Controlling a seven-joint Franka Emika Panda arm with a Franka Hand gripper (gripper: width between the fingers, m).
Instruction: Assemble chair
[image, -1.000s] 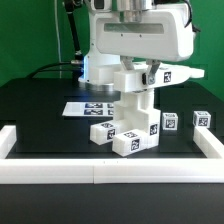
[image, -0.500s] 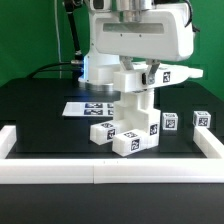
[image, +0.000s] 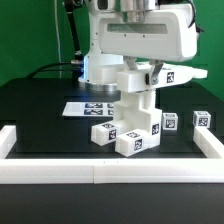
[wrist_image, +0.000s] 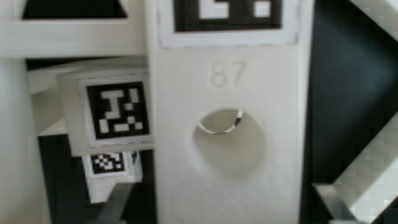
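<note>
The part-built chair (image: 133, 118) stands mid-table: an upright white piece rising from chunky tagged blocks (image: 128, 142). My gripper (image: 150, 70) hangs right over its top, under the big white robot body. In the wrist view a flat white slab (wrist_image: 222, 90) fills the middle, with a coded tag at one end and a round hole. The slab sits between my fingers (wrist_image: 121, 200), and my gripper (wrist_image: 224, 205) is shut on it. Another tagged chair piece (wrist_image: 114, 108) shows beside the slab.
Two loose tagged cubes (image: 171, 121) (image: 203, 118) lie on the exterior view's right of the chair. The marker board (image: 88, 108) lies flat behind it on the left. A plain white border rail (image: 110, 172) runs along the front and both sides of the black table.
</note>
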